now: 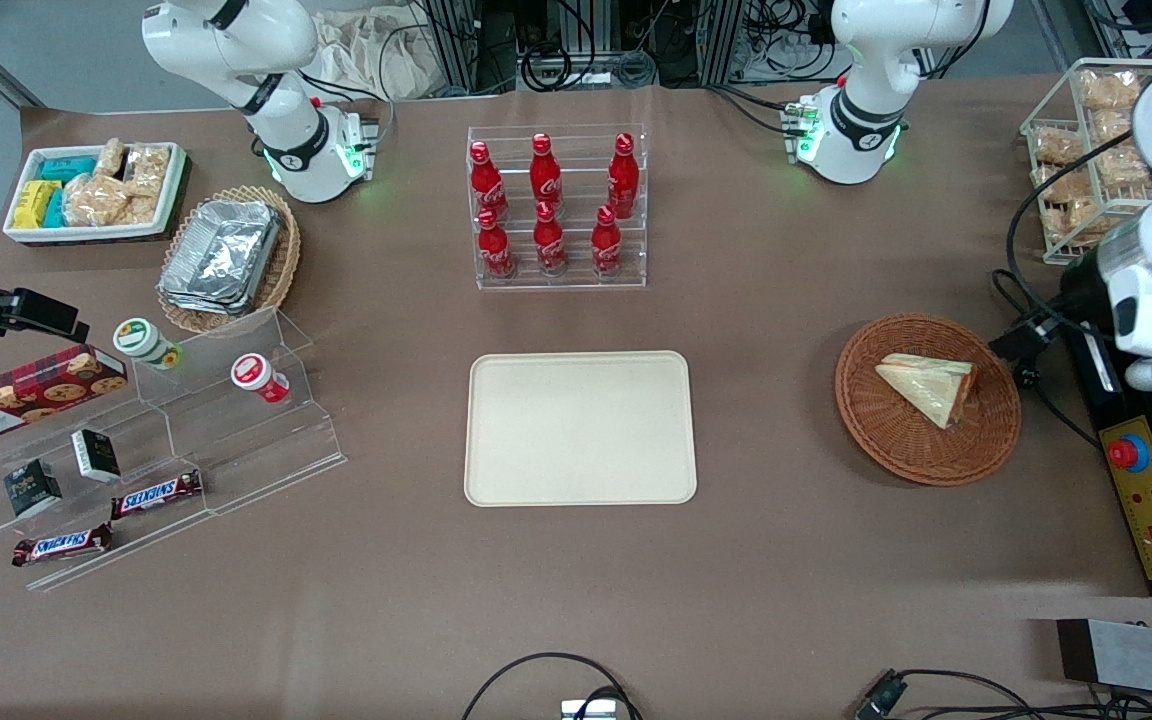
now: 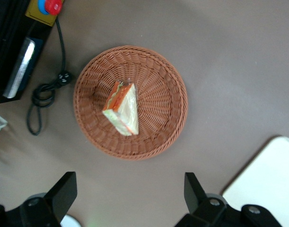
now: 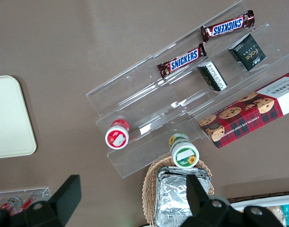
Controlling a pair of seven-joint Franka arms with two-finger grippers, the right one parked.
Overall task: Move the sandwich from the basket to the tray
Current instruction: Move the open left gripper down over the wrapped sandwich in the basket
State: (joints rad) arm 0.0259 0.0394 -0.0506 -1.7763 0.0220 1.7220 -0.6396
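Note:
The sandwich [image 1: 926,385], a pale triangular wedge with orange-red and green filling, lies in the round reddish-brown wicker basket [image 1: 896,440] toward the working arm's end of the table. The cream-beige tray [image 1: 581,428] lies bare in the middle of the table. In the left wrist view my gripper [image 2: 129,194] is open and empty, held high above the table just outside the rim of the basket [image 2: 158,94], with the sandwich [image 2: 121,109] in the middle of the basket and a corner of the tray [image 2: 272,184] showing. The tray also shows in the right wrist view [image 3: 9,118].
A black control box with a red button [image 1: 1151,500] and a coiled cable [image 2: 42,92] lie close beside the basket. A clear rack of red bottles [image 1: 556,205] stands farther from the front camera than the tray. A wire rack of bagged snacks [image 1: 1086,150] stands near the working arm's base.

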